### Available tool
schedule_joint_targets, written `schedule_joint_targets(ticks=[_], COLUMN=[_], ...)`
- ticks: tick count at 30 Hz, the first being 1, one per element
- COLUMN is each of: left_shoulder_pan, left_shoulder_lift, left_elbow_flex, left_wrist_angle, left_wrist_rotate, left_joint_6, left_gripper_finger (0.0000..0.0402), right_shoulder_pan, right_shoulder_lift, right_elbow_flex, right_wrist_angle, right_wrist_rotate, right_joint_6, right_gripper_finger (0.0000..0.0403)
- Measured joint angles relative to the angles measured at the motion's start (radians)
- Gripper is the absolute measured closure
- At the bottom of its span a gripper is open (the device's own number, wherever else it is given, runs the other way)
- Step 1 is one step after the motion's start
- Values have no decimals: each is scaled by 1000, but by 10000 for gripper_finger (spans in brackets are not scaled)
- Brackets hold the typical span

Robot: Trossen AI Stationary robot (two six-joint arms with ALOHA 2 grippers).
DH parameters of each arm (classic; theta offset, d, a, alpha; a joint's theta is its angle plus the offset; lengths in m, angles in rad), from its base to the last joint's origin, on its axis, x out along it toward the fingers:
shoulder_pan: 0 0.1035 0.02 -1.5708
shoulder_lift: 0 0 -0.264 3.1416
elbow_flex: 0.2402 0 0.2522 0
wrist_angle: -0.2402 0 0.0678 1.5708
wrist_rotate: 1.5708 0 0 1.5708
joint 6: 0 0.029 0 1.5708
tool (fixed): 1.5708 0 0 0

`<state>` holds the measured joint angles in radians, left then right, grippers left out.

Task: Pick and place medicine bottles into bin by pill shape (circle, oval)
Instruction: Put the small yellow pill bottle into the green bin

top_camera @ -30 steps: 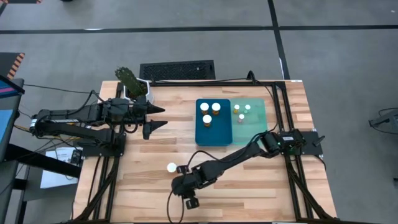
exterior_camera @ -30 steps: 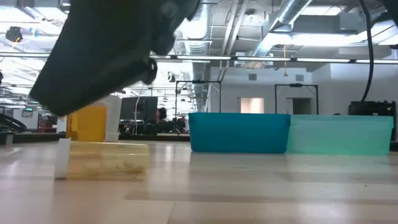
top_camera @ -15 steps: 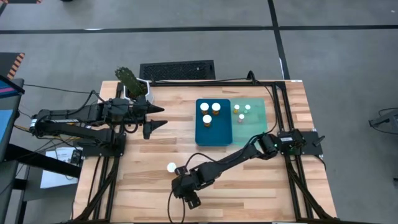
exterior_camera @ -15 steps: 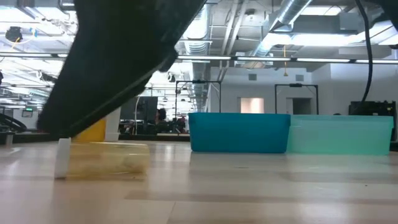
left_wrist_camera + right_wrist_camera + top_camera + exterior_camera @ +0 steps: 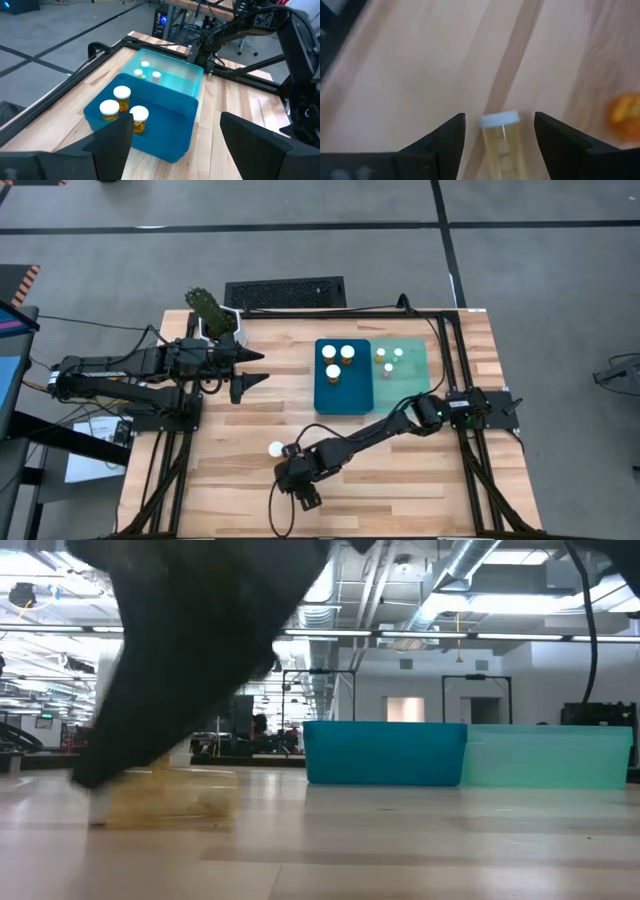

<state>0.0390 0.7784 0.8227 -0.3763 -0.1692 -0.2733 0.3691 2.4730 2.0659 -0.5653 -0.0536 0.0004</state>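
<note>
One amber medicine bottle lies on its side on the wooden table, white cap pointing away from my right wrist, body between the fingers. The low view shows it behind a dark finger. My right gripper is open and low at the table's near middle; its fingers stand either side of the bottle with gaps showing. A second bottle stands beside it, white cap up. My left gripper is open and empty over the table's far left.
A dark blue bin holds three wider bottles. A pale teal bin to its right holds three narrower ones. Both stand at the far middle and show in the left wrist view. Bare wood lies around my right gripper.
My right gripper has come down over the lying bottle and shifted a little toward the table's left edge; in the low view its dark finger now covers part of the bottle and most of the standing one behind. The bottles have stayed in place.
</note>
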Motion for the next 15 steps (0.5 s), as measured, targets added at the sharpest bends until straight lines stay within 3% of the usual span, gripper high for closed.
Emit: schedule_joint_targets(ticks=[9,15], left_shoulder_pan=[0,0], left_shoulder_lift=[0,0], left_elbow_flex=[0,0], left_wrist_angle=[0,0], left_wrist_rotate=[-1,-1], left_joint_6=[0,0], left_gripper_finger=[110,110], right_shoulder_pan=[2,1], right_shoulder_lift=[2,2], right_elbow_flex=[0,0], right_wrist_angle=[-7,-3], right_wrist_rotate=[12,13], right_joint_6=[3,18], right_gripper_finger=[160,189])
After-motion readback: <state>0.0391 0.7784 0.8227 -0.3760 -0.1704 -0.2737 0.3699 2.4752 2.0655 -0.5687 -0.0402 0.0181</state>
